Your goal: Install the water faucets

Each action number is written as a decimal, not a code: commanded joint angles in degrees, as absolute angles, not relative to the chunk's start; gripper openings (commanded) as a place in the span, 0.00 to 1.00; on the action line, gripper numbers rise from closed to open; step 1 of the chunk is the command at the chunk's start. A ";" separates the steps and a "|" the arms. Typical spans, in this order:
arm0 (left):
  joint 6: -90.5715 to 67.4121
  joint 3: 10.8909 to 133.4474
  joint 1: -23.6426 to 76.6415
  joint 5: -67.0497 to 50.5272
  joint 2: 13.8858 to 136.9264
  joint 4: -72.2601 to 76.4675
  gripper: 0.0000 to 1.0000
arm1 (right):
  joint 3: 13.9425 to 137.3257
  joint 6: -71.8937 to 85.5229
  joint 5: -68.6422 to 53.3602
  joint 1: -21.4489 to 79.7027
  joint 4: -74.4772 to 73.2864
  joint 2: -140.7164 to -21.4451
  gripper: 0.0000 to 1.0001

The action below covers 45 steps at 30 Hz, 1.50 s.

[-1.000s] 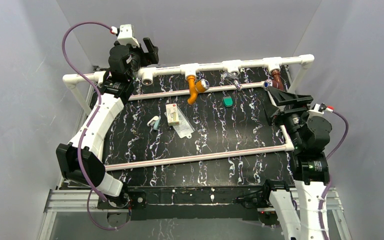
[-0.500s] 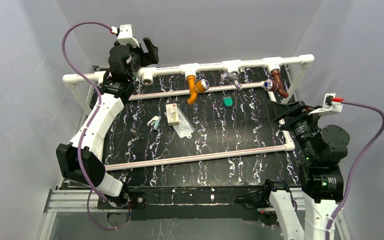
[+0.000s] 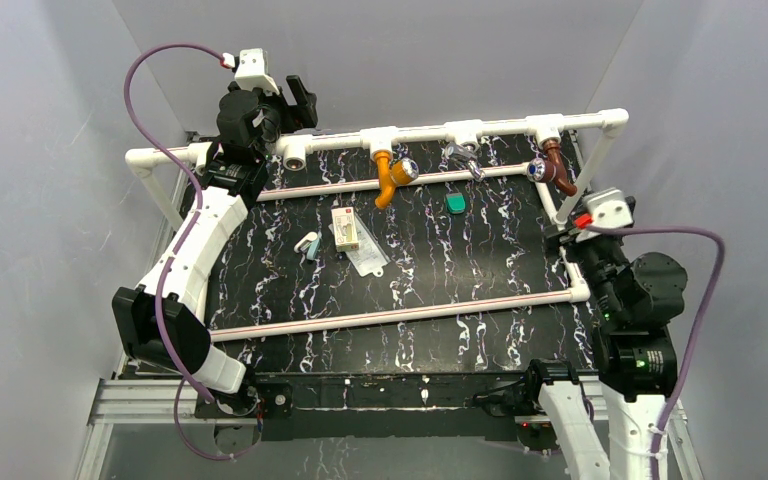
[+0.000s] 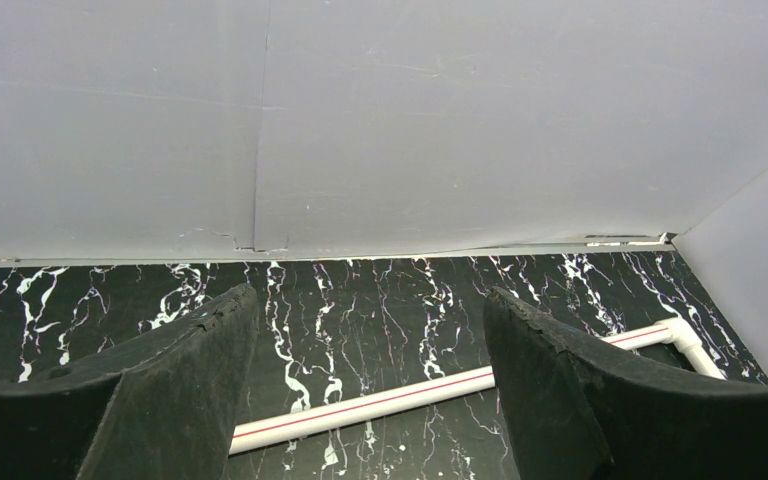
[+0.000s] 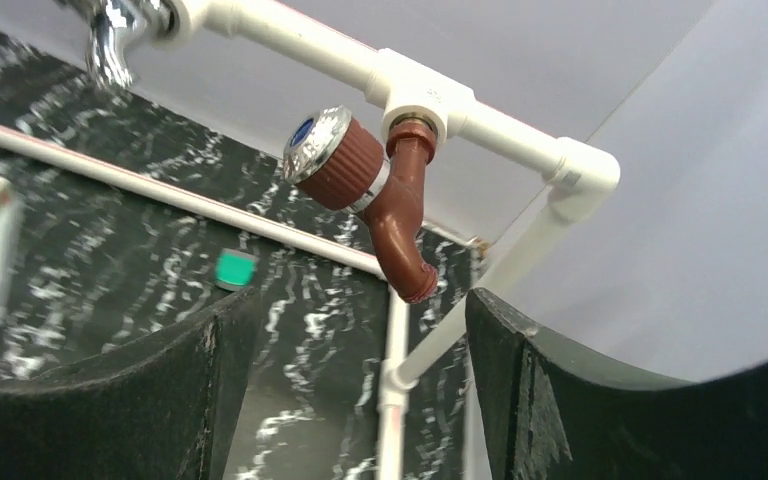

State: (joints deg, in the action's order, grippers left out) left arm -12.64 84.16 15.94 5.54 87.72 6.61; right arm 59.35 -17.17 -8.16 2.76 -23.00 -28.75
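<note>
my right gripper (image 5: 355,310) and left gripper (image 4: 370,300) both gape empty; if i swing carelessly near the far right corner, i may knock the reddish-brown faucet (image 5: 380,200) loose.

No legible text, brand, number or sign found in any view. The small white box (image 3: 345,228), at 7 o'clock from the orange faucet (image 3: 392,178), carries reddish printing too small to read. The reddish-brown faucet (image 5: 400,215) bears a blue mark on its knob cap, not decipherable.
</note>
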 commanded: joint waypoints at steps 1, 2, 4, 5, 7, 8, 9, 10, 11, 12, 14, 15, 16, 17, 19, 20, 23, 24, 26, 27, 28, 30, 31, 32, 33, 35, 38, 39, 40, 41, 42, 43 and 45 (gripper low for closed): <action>-12.66 77.52 15.75 5.66 95.81 -9.32 0.79 | 54.30 -38.02 -9.86 3.08 -13.40 -26.44 0.82; -12.58 77.56 15.74 5.70 95.80 -9.32 0.79 | 53.41 -40.37 -10.11 3.03 -12.71 -26.34 0.82; -12.49 77.53 15.68 5.78 95.80 -9.32 0.79 | 51.62 -43.38 -10.86 3.08 -9.95 -25.75 0.83; -12.48 77.56 15.68 5.82 95.87 -9.32 0.79 | 50.67 -44.36 -11.21 3.08 -8.46 -25.49 0.84; -12.49 77.62 15.73 5.76 95.95 -9.32 0.79 | 49.43 -46.19 -11.89 3.08 -6.40 -25.72 0.84; -12.48 77.63 15.74 5.76 96.02 -9.32 0.79 | 49.17 -47.02 -12.23 3.08 -5.96 -26.09 0.84; -12.48 77.56 15.71 5.73 95.98 -9.32 0.79 | 48.90 -47.68 -12.25 3.08 -5.28 -26.51 0.83; -12.48 77.56 15.77 5.71 96.00 -9.32 0.79 | 48.42 -48.32 -12.16 3.12 -4.36 -26.74 0.83; -12.48 77.55 15.74 5.78 95.98 -9.32 0.79 | 47.93 -48.88 -12.13 3.08 -3.02 -26.87 0.83; -12.52 77.54 15.73 5.67 95.98 -9.33 0.79 | 47.38 -49.42 -12.20 3.08 -1.66 -27.08 0.83; -12.48 77.53 15.68 5.70 96.05 -9.28 0.79 | 46.59 -51.15 -12.15 3.08 -0.45 -27.75 0.83; -12.48 77.52 15.69 5.68 96.07 -9.31 0.79 | 46.20 -52.31 -12.01 3.08 1.47 -27.90 0.82; -12.50 77.53 15.73 5.63 96.07 -9.26 0.79 | 45.68 -52.59 -11.95 3.08 3.07 -27.90 0.82; -12.49 77.54 15.73 5.70 96.06 -9.28 0.79 | 45.21 -52.74 -11.93 3.08 4.65 -27.93 0.83; -12.57 77.53 15.74 5.61 96.20 -9.27 0.79 | 45.06 -54.23 -12.27 3.08 5.03 -29.15 0.83; -12.57 77.53 15.71 5.62 96.30 -9.26 0.79 | 45.37 -55.05 -12.41 3.08 4.85 -30.00 0.82; -12.62 77.54 15.78 5.37 96.42 -9.23 0.79 | 44.80 -54.83 -12.35 3.24 7.73 -31.22 0.82; -12.65 77.54 15.73 5.36 96.46 -9.23 0.79 | 44.93 -54.72 -12.09 3.17 8.23 -31.93 0.81; -12.66 77.48 15.73 5.37 96.49 -9.23 0.80 | 44.93 -54.80 -11.99 3.18 8.98 -33.35 0.80; -12.72 77.45 15.73 5.28 96.55 -9.22 0.79 | 44.91 -54.50 -11.89 3.17 9.42 -33.99 0.80; -12.66 77.48 15.71 5.32 96.54 -9.22 0.79 | 45.03 -53.90 -11.80 3.16 9.82 -34.49 0.79; -12.66 77.52 15.77 5.28 96.72 -9.25 0.80 | 45.10 -52.61 -11.86 3.17 10.64 -35.30 0.76; -12.68 77.53 15.79 5.27 96.72 -9.23 0.79 | 45.05 -51.97 -11.81 3.18 11.24 -35.64 0.74; -12.66 77.53 15.74 5.32 96.62 -9.23 0.79 | 45.01 -51.46 -11.53 3.18 11.73 -36.03 0.72; -12.66 77.52 15.76 5.33 96.61 -9.23 0.79 | 45.00 -51.30 -11.28 3.17 11.99 -36.47 0.70; -12.66 77.54 15.74 5.36 96.67 -9.27 0.80 | 44.88 -50.76 -10.91 3.16 12.44 -37.13 0.68; -12.66 77.52 15.67 5.28 96.74 -9.23 0.79 | 44.31 -49.09 -10.55 3.16 13.78 -37.42 0.65; -12.66 77.52 15.74 5.24 96.75 -9.23 0.79 | 44.23 -48.86 -10.56 3.16 13.80 -37.63 0.64; -12.66 77.63 15.78 5.26 96.81 -9.24 0.79 | 44.09 -48.56 -10.47 3.21 13.80 -37.80 0.61; -12.66 77.61 15.74 5.27 96.77 -9.23 0.79 | 43.97 -48.19 -10.31 3.17 13.80 -37.94 0.57; -12.66 77.67 15.71 5.32 96.79 -9.23 0.79 | 43.91 -47.50 -10.31 3.21 13.86 -37.96 0.53; -12.66 77.62 15.75 5.28 96.77 -9.23 0.79 | 43.79 -46.77 -10.26 3.17 13.88 -37.90 0.47; -12.59 77.72 15.67 5.30 96.81 -9.23 0.79 | 43.69 -44.77 -10.33 3.19 13.89 -37.80 0.35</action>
